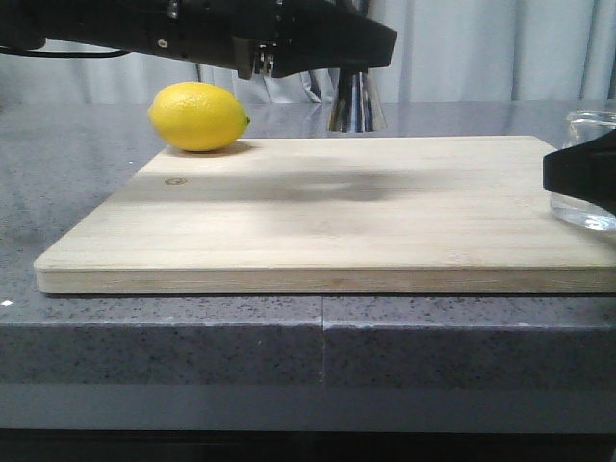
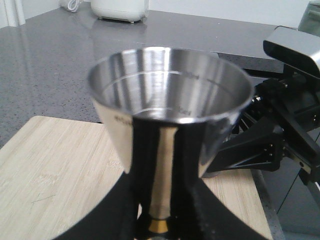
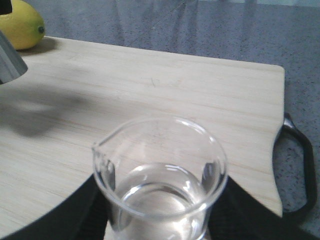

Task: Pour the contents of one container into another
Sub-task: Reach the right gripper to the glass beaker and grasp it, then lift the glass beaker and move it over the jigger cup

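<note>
One grey speckled countertop [image 1: 58, 192] carries everything, and on it lies a pale wooden cutting board [image 1: 327, 221] with a dark handle [image 3: 297, 170] at one end, seen in the right wrist view. Above the far edge of the board, the left arm [image 1: 192, 34] reaches across the top of the front view as a long black shape, and it casts a soft shadow on the wood below.

Next in size, a yellow lemon [image 1: 198, 116] rests on the far left corner of the board, well apart from both containers.

The steel jigger [image 2: 170, 120] is held upright by the left gripper [image 2: 160, 220], whose black fingers are clamped on its lower part near the thin gold band at the waist. In the front view its lower cone [image 1: 356, 106] hangs above the far edge of the board, clear of the surface. The upper cup faces up, and engraved lines show on its inner wall; whether it holds any liquid cannot be told.

At the right edge of the board, the glass beaker [image 3: 160, 175] stands upright between the dark fingers of the right gripper [image 3: 160, 225], which close against its sides. Clear liquid fills its lower part, and its pouring lip points toward the lemon's side of the board.
</note>
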Robot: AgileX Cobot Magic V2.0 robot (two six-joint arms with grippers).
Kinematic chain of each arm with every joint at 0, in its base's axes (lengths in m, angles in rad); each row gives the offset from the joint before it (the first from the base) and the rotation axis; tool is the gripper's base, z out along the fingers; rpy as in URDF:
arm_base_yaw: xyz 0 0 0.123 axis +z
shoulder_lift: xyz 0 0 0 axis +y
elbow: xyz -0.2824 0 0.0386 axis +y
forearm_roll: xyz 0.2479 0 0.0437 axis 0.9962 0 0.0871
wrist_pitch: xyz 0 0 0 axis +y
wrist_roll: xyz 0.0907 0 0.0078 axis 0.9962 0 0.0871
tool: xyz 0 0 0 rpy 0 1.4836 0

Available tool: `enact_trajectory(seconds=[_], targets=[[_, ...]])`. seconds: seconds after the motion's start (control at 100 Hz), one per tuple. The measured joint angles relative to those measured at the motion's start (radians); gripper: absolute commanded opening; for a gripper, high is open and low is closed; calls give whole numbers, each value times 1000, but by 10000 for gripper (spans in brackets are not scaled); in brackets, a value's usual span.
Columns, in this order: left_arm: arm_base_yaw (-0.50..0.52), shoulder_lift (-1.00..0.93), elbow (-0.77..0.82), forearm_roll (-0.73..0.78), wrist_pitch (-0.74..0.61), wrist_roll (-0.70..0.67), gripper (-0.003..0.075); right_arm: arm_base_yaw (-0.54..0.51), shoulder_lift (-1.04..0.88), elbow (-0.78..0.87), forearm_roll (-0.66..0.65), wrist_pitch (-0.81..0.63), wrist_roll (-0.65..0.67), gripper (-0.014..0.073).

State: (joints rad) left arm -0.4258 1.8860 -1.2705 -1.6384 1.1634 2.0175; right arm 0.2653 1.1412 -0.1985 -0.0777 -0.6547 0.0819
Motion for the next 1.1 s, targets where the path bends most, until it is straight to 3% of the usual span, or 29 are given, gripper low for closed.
enact_trajectory(seconds=[0.43, 1.1], targets=[[0, 0, 0, 2, 0, 0, -21, 0, 0, -73, -49, -1, 0, 199], [-32, 0, 0, 5, 0, 0, -21, 1, 6, -473, -171, 317, 0, 199]])
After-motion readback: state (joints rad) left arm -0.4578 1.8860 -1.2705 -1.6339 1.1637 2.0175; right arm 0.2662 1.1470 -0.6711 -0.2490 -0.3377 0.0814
